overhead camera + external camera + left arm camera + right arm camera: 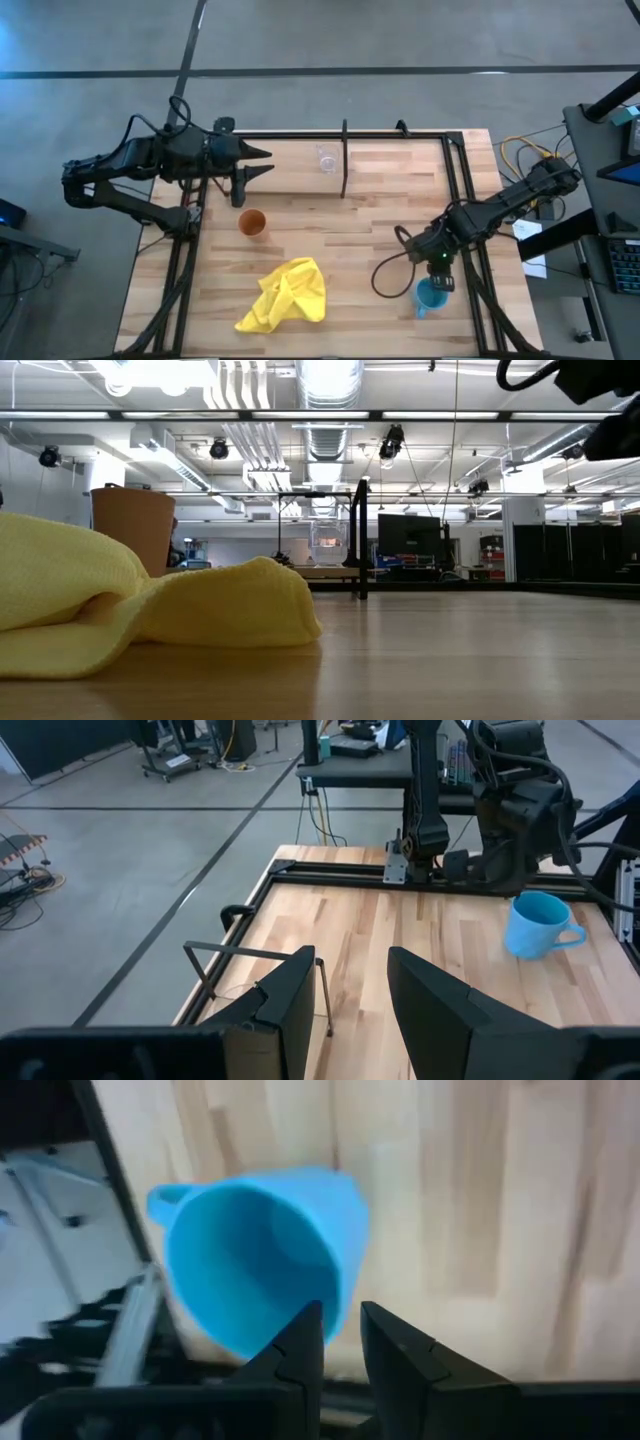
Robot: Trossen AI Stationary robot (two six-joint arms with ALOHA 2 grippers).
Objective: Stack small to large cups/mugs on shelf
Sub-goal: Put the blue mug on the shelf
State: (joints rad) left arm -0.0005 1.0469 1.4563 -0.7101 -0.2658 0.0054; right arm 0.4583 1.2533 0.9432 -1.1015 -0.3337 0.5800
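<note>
The blue mug [428, 297] stands on the table near its right near corner, also in the left wrist view [538, 925]. My right gripper [441, 280] comes down on its rim, not yet shut on it [342, 1332]. The orange tumbler [252, 222] stands upright left of centre, tall in the low view [133, 525]. The clear glass cup [326, 158] stands on the shelf [400, 168], just left of the black divider [345, 172]. My left gripper [262, 163] hovers open at the shelf's left end, touching nothing [350, 990]. My right gripper nears the blue mug's wall at the rim [335, 1305], on the side away from the handle [165, 1198]. Both fingers are still above the mug's rim. The fingers come from above, slanting. The mug's base is on the table.
A crumpled yellow cloth [285, 295] lies near the table's near edge, left of centre, filling the left of the low view [150, 610]. Black frame rails [460, 190] run along the table's sides. Bare wood lies between the tumbler and the mug.
</note>
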